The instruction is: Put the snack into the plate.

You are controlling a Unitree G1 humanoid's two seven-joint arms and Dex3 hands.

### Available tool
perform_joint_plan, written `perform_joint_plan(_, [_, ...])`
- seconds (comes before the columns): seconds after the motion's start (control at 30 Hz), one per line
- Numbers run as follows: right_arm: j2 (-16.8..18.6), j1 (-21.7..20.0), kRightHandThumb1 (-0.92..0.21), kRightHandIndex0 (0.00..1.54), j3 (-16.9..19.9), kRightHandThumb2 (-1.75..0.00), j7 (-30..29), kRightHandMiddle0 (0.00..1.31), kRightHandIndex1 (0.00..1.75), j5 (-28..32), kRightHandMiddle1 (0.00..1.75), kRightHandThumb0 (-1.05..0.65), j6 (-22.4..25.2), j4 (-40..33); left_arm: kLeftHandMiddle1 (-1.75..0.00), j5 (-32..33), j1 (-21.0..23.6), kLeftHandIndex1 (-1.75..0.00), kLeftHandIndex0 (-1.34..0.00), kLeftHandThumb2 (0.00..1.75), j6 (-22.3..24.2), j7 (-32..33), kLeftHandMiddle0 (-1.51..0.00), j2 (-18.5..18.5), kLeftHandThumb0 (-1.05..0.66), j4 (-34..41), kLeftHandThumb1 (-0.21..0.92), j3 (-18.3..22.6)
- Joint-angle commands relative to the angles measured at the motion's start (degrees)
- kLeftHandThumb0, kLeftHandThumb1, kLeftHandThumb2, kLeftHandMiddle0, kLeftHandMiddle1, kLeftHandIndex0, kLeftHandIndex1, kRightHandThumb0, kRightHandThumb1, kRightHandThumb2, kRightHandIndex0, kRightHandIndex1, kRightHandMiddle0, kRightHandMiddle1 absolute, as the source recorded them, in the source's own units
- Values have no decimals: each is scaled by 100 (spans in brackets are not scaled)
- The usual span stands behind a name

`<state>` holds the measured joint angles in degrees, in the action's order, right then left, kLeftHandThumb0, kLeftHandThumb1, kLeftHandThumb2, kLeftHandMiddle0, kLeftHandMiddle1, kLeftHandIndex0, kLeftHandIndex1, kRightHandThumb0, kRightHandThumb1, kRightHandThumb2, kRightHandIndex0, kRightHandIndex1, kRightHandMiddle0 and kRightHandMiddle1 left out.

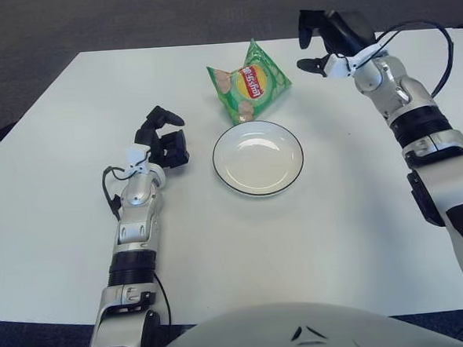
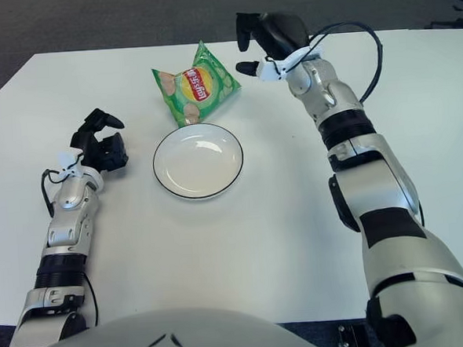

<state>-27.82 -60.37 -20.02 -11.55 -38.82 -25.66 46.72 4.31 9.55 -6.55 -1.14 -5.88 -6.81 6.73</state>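
Note:
A green snack bag [image 1: 249,83] with a red and yellow logo lies on the white table just beyond a white plate [image 1: 258,158] with a dark rim; the plate holds nothing. My right hand [image 1: 319,39] is raised to the right of the bag, fingers spread, holding nothing and apart from the bag. My left hand [image 1: 162,138] shows to the left of the plate with its fingers loosely curled and nothing in them. The bag [image 2: 195,89] and plate [image 2: 198,161] also show in the right eye view.
The white table [image 1: 60,192] spans the view, with its far edge [image 1: 169,48] behind the bag and dark carpet beyond. A black cable [image 1: 436,43] loops off my right forearm.

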Motion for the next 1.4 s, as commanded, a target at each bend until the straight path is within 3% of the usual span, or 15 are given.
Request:
perform_joint_plan(0.0, [102,-346,-84,34,-242,-59,20,26,138,-224,172,-36,-170,156,-175,37,-468,-175,-54,120,-73,-12,-128,167,-45,-266,41,-12])
perform_joint_plan(0.07, [146,-482,-88,28,-352,-55,41,23,138,-304,173,-36,-265,288,-175,26,-480,-175,-53,119,-81,-12,-127,165,-45,-268,42,-19])
perform_joint_plan(0.13, [203,-681,-74,24,-477,-74,83,9,138,-373,154,-52,-374,494,-175,14,-480,-175,-53,118,-100,-12,-127,166,-44,-286,42,-29])
perform_joint_plan(0.23, [289,-1021,-67,19,-679,-85,178,3,137,-493,138,-61,-599,818,-175,-10,-482,-175,-53,118,-137,-6,-127,175,-44,-309,42,-53])
perform_joint_plan(0.43, [310,-1324,-61,15,-933,-93,277,0,136,-613,123,-61,-1070,1112,-175,-39,-486,-175,-53,119,-132,23,-127,185,-45,-298,42,-84])
perform_joint_plan(0.57, [451,-1426,-63,13,-1026,-92,516,0,125,-559,112,-65,-1246,1208,-175,-58,-510,-175,-54,120,-98,44,-126,190,-45,-271,41,-106])
perform_joint_plan(0.77, [869,-1669,-71,5,-1085,-78,1064,0,113,-415,98,-76,-1292,1529,-175,-39,-536,-175,-54,121,-116,-2,-125,165,-45,-294,40,-108])
perform_joint_plan(0.97, [1105,-1934,-82,0,-1158,-56,1502,0,86,-408,80,-89,-1463,1977,-175,7,-557,-175,-54,121,-183,-59,-125,148,-45,-343,40,-81])
perform_joint_plan(1.13, [1252,-2041,-89,0,-1162,-37,1639,0,61,-398,67,-100,-1536,2224,-175,35,-545,-175,-53,119,-161,-95,-125,142,-45,-346,42,-59])
perform_joint_plan(1.37, [1479,-2058,-92,0,-1207,-28,1574,0,44,-461,66,-104,-1500,2346,-175,46,-563,-175,-53,118,-106,-118,-126,140,-44,-263,42,-52])
